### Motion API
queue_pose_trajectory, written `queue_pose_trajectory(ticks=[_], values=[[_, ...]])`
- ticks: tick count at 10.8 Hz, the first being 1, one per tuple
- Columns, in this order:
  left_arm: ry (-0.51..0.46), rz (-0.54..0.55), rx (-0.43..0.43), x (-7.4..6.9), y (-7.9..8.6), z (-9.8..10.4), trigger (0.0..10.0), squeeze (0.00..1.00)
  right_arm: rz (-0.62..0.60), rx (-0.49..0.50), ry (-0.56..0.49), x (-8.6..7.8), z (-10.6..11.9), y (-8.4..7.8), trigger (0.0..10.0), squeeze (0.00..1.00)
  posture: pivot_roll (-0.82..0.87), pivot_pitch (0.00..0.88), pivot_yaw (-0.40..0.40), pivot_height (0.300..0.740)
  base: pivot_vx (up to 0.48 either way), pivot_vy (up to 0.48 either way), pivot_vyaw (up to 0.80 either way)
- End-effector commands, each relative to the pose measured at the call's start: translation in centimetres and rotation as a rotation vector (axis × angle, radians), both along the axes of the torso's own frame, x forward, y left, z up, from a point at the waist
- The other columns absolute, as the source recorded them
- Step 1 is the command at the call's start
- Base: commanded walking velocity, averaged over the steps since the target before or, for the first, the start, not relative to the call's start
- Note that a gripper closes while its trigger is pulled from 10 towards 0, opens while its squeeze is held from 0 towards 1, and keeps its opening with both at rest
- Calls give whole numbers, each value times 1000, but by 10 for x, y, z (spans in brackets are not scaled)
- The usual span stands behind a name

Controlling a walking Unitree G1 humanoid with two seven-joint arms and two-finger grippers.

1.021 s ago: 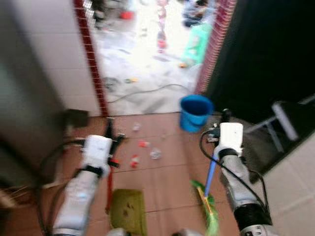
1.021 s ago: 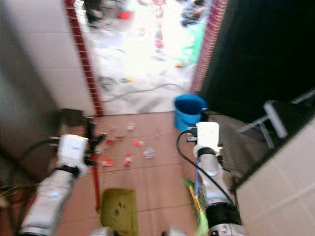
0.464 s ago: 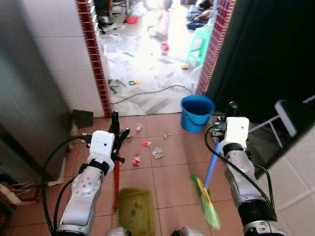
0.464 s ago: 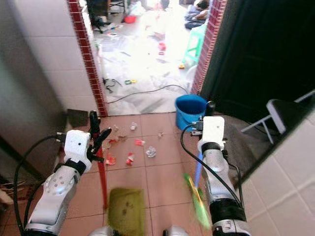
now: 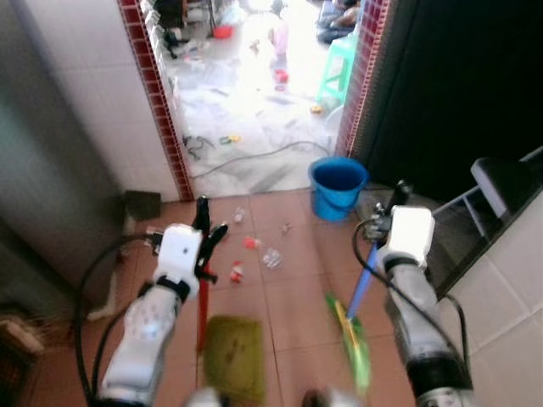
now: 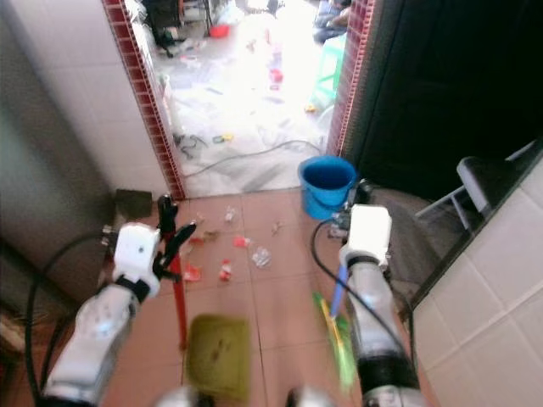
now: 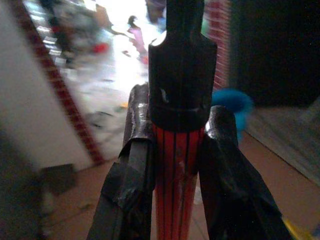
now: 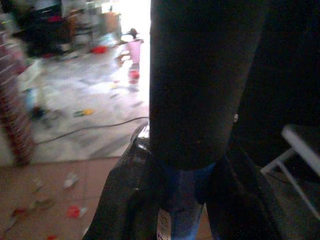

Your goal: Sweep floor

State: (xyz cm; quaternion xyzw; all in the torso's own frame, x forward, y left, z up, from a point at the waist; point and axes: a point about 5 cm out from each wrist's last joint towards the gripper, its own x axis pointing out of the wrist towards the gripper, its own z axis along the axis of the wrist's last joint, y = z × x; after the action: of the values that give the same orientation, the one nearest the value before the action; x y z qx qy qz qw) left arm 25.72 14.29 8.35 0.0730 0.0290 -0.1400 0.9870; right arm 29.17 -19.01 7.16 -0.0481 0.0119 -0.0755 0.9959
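Observation:
My left gripper (image 5: 204, 231) is shut on the red handle (image 7: 176, 165) of a dustpan, whose olive-green pan (image 5: 233, 358) rests on the terracotta tiles near my feet. Over on the other side, the right gripper (image 5: 393, 202) is shut on the blue handle (image 8: 181, 197) of a broom. Its green bristles (image 5: 353, 346) touch the floor between the arms. Red and white litter scraps (image 5: 252, 247) lie scattered on the tiles ahead of both tools, short of the doorway.
A blue bucket (image 5: 338, 186) stands by the right brick door jamb (image 5: 361, 80). Beyond the doorway a cable (image 5: 254, 158) crosses a pale floor strewn with toys, with a green stool (image 5: 336, 75). A dark box (image 5: 142, 204) sits by the left wall. A chair (image 5: 502, 181) is at right.
The whole picture has shifted and blurred a little, so the camera has moved. Both grippers keep their hold; broom and dustpan stay in much the same place.

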Motion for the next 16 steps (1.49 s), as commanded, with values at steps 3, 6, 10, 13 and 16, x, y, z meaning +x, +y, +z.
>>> queue_pose_trajectory(ticks=[3, 6, 10, 13, 16], values=[[-35, 21, -6, 1, 4, 7, 10000, 0, 46, 4, -59, 7, 14, 7, 10000, 0, 3, 0, 28, 740, 256, 0, 0], [-25, 38, -10, -3, 3, 4, 10000, 0, 94, -34, -116, 19, 33, 14, 10000, 0, 8, 0, 9, 740, 431, 0, 0], [-34, 45, -21, -2, 0, 6, 10000, 0, 125, -65, -124, 19, 35, 15, 10000, 0, 2, 0, -4, 740, 401, 150, 0], [-36, 45, -23, -3, -1, 6, 10000, 0, 133, -75, -123, 20, 35, 14, 10000, 0, 2, 0, -7, 740, 334, 345, 0], [-68, 44, -19, -1, -2, 12, 10000, 0, 143, -91, -132, 21, 37, 15, 10000, 0, 4, 0, -12, 740, 312, 365, 702]])
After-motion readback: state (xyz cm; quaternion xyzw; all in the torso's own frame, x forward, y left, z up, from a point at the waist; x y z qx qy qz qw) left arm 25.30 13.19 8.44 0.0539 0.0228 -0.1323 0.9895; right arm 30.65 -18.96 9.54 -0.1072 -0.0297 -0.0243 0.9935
